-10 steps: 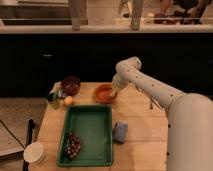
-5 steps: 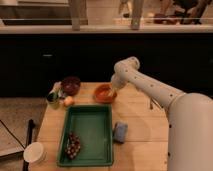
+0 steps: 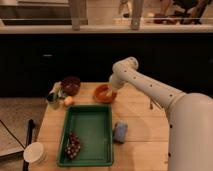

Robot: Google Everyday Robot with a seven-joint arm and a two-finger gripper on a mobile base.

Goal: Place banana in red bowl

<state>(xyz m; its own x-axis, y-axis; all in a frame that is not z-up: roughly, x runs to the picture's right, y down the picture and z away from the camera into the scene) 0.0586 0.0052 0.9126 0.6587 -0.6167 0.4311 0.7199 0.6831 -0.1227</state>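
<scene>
The red bowl [image 3: 102,93] sits on the wooden table [image 3: 145,125] at the back, near the middle. My gripper [image 3: 112,94] hangs from the white arm [image 3: 145,86] and is down at the bowl's right rim, partly covering it. I cannot make out the banana; if it is there, it is hidden by the gripper at the bowl.
A dark maroon bowl [image 3: 71,85] stands left of the red bowl, with a round orange fruit [image 3: 68,101] and a green can [image 3: 52,100] beside it. A green tray [image 3: 89,131] holding grapes [image 3: 74,145] lies in front. A blue sponge [image 3: 120,131] lies right of the tray, and a white bowl [image 3: 34,152] stands at the front left.
My gripper has shifted slightly left, further over the red bowl's right side. Nothing else has moved.
</scene>
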